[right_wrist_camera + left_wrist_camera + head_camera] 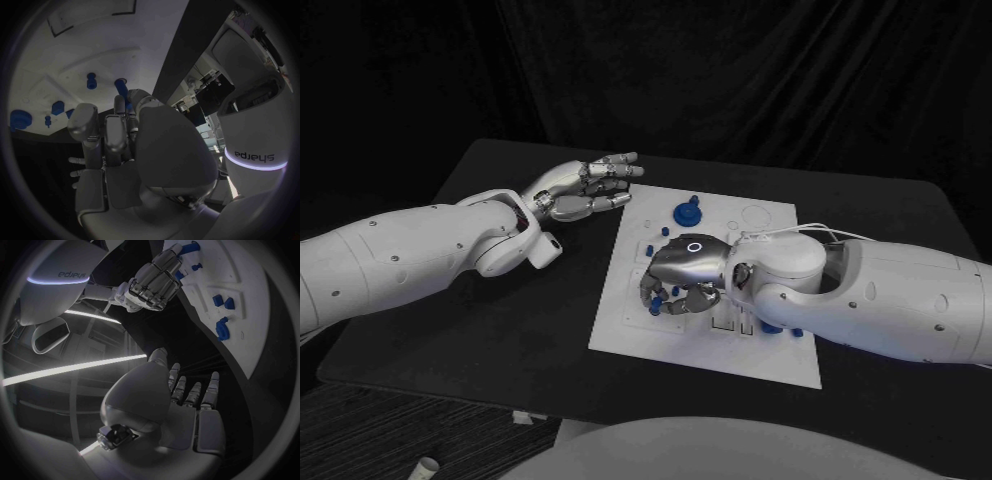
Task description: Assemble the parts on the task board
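White and flat, the task board (733, 350) lies mid-worktop (488, 330) with small blue parts (687, 212) scattered over it, so both arms can reach them. The right hand (684, 275) is lowered over the board's middle, fingers curled down among the parts, probably to work one, though I cannot tell whether it pinches anything. The left hand (581, 187) hangs just off the board's far left corner, fingers loosely bent and holding nothing, apparently kept clear.

A black worktop (488, 300) carries one thing directly — the white task board (762, 355), lying flat near its middle.
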Robot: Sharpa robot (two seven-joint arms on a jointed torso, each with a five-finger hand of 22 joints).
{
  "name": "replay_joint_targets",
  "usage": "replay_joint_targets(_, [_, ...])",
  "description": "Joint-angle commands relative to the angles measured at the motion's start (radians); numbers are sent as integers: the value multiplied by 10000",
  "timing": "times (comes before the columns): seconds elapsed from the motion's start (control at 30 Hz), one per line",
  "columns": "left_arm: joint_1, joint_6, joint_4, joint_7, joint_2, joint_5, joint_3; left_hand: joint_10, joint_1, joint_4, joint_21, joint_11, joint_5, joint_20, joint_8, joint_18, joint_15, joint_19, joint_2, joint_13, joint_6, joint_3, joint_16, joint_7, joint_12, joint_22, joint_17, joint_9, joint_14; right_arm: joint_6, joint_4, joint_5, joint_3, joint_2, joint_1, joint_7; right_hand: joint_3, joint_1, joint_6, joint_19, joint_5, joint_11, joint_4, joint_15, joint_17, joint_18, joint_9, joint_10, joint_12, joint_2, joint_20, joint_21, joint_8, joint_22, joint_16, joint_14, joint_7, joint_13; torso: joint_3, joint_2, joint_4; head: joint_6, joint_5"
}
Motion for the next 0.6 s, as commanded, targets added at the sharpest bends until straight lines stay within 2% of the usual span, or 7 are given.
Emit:
replay_joint_targets(0.03, [-16, 80, 16, 126, 23, 90, 10, -3, -24, -3, -6, 94, 46, 17, 38, -38, -57, -18, 68, 12, -43, 71, -35, 31, 53, -15, -17, 2, 1, 158, -63, -101, -20, 3, -70, -165, 56, 60, -15, -54, -6, -25, -11, 18, -12, -83, 1, 61, -44, -2, 2, -51, 35, 1299, -67, -75, 74, -14, -4, 13, 4, 1, -16])
replay_joint_targets(0.6, [-24, 130, -6, 59, 34, 90, 10, -8, -16, -9, -4, 95, 51, 18, 39, -39, -47, -17, 74, 10, -40, 82, -34, 33, 44, -19, -16, 2, 4, -93, 47, -101, -20, -70, -121, -8, 132, 51, 84, -188, -19, -68, -132, -7, -319, -32, 24, 241, 4, 7, -6, -293, 64, 1236, -301, -226, 49, -13, -3, 10, 3, 1, -27])
